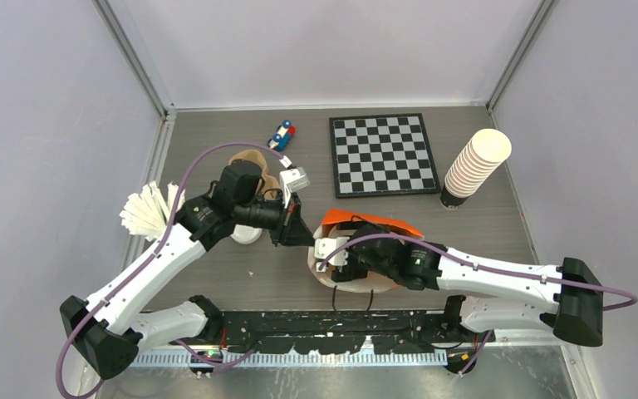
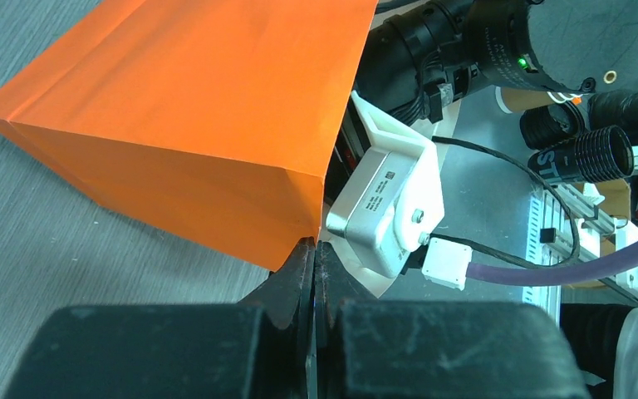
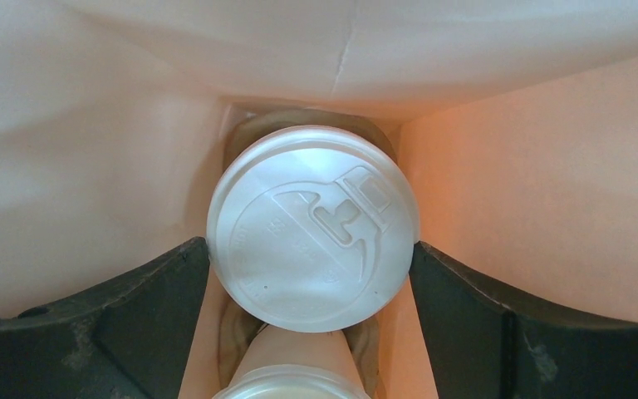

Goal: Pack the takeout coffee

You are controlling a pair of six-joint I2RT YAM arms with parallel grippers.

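Two arms converge: left claw [image 2: 313, 259] pinches orange bag [image 2: 174, 125], right claw [image 3: 311, 249] inside, spread around takeout coffee [image 3: 299, 212].

**Twin YAM Arms: Bodywork**

Left arm [image 1: 154, 264] and right arm [image 1: 498, 274]: white link shells, black joint housings [image 1: 580, 314]. Cables [image 2: 548, 270]: purple sheath, white plug. Wrist camera [image 2: 382, 208]: silver-white box, two screws [image 2: 418, 216], small dark label. Fingers [image 2: 291, 287]: matte black, scuffed. Green indicator light [image 2: 521, 61].

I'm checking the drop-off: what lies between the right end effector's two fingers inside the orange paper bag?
The small white paper cup with its white plastic sip lid, flanked by both black fingers, shown in the right wrist view.
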